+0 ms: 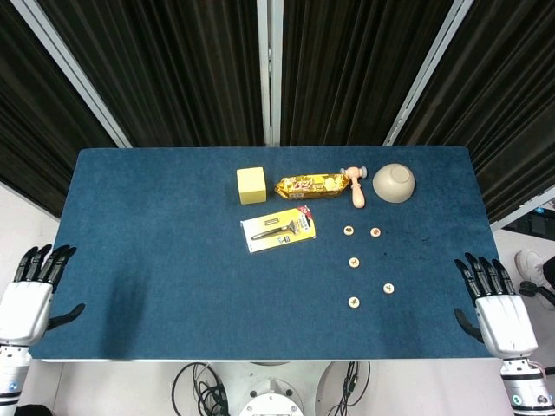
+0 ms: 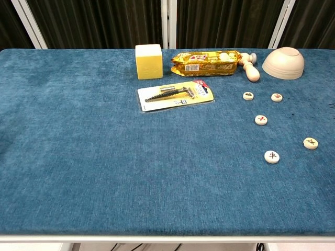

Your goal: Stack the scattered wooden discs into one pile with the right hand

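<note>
Several small wooden discs lie scattered flat on the blue table (image 1: 173, 260) at the right, none on another: two side by side (image 1: 349, 230) (image 1: 375, 232), one below them (image 1: 354, 262), one further right (image 1: 388, 288) and the nearest (image 1: 354, 302). The chest view shows the same discs, the nearest one (image 2: 271, 157) and the right one (image 2: 310, 143) among them. My right hand (image 1: 494, 312) hovers at the table's front right corner, fingers spread, holding nothing. My left hand (image 1: 28, 299) hangs off the front left corner, also empty with fingers apart. Neither hand shows in the chest view.
Along the back stand a yellow cube (image 1: 251, 185), a yellow snack packet (image 1: 312, 185), a small wooden mallet (image 1: 356, 187) and an upturned beige bowl (image 1: 394, 182). A carded razor pack (image 1: 278, 230) lies left of the discs.
</note>
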Robot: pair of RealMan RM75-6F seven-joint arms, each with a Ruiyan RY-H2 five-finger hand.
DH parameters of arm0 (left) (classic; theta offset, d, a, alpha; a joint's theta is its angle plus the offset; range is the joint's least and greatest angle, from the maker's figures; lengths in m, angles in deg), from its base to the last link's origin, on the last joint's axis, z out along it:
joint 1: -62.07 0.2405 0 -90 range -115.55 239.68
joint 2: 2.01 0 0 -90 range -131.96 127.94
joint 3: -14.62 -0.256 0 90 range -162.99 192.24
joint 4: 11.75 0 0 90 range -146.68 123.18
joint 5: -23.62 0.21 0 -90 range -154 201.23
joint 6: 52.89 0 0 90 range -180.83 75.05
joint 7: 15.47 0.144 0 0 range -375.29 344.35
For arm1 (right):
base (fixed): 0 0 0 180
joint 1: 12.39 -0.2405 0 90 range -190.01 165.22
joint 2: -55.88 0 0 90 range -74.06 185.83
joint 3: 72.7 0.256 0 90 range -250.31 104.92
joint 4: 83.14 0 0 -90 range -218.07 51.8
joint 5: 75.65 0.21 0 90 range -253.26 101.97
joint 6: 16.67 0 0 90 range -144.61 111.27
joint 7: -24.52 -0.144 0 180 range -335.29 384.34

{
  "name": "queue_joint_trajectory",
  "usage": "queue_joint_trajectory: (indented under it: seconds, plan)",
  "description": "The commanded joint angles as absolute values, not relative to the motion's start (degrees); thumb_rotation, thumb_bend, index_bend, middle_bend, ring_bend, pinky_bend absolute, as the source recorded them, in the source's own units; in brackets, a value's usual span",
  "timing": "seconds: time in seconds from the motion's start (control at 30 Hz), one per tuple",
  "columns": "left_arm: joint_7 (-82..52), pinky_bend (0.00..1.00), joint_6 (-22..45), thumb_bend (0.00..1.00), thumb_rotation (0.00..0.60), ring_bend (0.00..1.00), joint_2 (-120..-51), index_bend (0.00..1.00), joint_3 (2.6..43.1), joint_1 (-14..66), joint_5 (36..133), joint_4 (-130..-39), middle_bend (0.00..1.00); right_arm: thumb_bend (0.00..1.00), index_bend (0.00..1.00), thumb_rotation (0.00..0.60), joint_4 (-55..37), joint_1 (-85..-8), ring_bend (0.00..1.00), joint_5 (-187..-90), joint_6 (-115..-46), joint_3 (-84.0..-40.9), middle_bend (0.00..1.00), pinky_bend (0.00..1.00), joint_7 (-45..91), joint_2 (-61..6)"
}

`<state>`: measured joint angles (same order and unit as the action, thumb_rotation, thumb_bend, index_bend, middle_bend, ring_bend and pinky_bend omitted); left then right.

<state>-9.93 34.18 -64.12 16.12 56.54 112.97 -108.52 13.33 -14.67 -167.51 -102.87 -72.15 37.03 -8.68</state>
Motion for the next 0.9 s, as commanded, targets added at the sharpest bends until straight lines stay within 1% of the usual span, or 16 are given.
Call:
queue_joint_trajectory:
  seconds: [0.03, 0.2, 0.4, 0.5, 0.6, 0.7, 0.9]
  plan:
    - [-10.19, 0.0, 34.23, 0.13, 0.6, 0.0, -64.12, 0.1, 16.0, 56.61, 113.18, -108.57, 0.09, 0.24, 0.0, 0.6, 12.93, -15.28, 0.0, -166.6, -101.5, -72.01, 0.0, 0.0, 37.88, -9.35]
    - [-10.15, 0.0, 34.35, 0.13, 0.6, 0.0, -64.22, 0.1, 15.82, 56.49, 114.09, -108.59, 0.09, 0.24, 0.0, 0.6, 11.51, -16.95, 0.0, -165.79, -98.33, -71.92, 0.0, 0.0, 38.83, -11.43]
    - [-9.87, 0.0, 34.41, 0.13, 0.6, 0.0, -63.99, 0.1, 15.52, 56.78, 114.15, -109.13, 0.09, 0.24, 0.01, 0.6, 9.67, -20.23, 0.0, -164.35, -92.86, -71.45, 0.0, 0.0, 41.48, -15.68]
    - [-9.93, 0.0, 34.97, 0.13, 0.6, 0.0, -63.85, 0.1, 15.42, 57.0, 114.67, -109.47, 0.09, 0.24, 0.05, 0.6, 8.37, -21.7, 0.0, -162.82, -90.25, -71.02, 0.0, 0.0, 42.24, -18.13]
    - [-10.08, 0.0, 34.87, 0.13, 0.6, 0.0, -63.89, 0.1, 15.25, 57.06, 114.78, -109.28, 0.09, 0.25, 0.13, 0.6, 7.03, -22.57, 0.0, -161.23, -88.56, -70.62, 0.0, 0.0, 40.22, -20.51]
    - [-10.47, 0.0, 34.17, 0.13, 0.6, 0.0, -63.84, 0.1, 15.15, 57.09, 113.98, -108.95, 0.09, 0.25, 0.17, 0.6, 5.5, -23.07, 0.0, -158.96, -86.95, -70.35, 0.0, 0.0, 40.25, -22.11]
    - [-11.0, 0.0, 34.31, 0.13, 0.6, 0.0, -63.78, 0.1, 15.37, 57.3, 113.4, -108.6, 0.09, 0.29, 0.23, 0.6, 2.68, -23.82, 0.0, -156.82, -86.22, -69.85, 0.0, 0.0, 41.74, -25.26]
